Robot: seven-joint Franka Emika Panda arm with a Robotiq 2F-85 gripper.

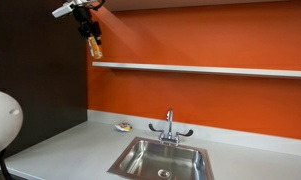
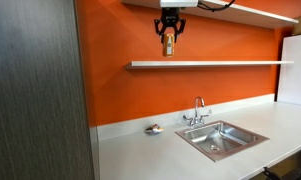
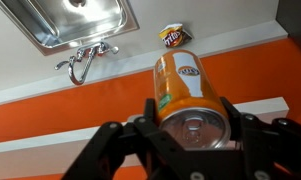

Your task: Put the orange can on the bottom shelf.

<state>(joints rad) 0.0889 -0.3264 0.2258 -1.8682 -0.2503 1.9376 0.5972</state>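
Observation:
My gripper [image 1: 93, 41] is shut on the orange can [image 1: 95, 47] and holds it high in the air, above the bottom shelf [image 1: 200, 68]. In an exterior view the gripper [image 2: 169, 38] hangs with the can [image 2: 169, 42] in front of the orange wall, above the left part of the shelf [image 2: 210, 64]. In the wrist view the can [image 3: 185, 90] sits between the two fingers of the gripper [image 3: 193, 118], its metallic top towards the camera. The shelf [image 3: 262, 105] shows as a pale band behind it.
A steel sink [image 1: 162, 160] with a faucet [image 1: 170, 126] is set in the grey countertop [image 1: 70, 150]. A small snack bag [image 1: 123, 126] lies by the wall. A higher shelf [image 2: 252, 12] runs above. A dark wood panel [image 2: 35, 90] stands at one side.

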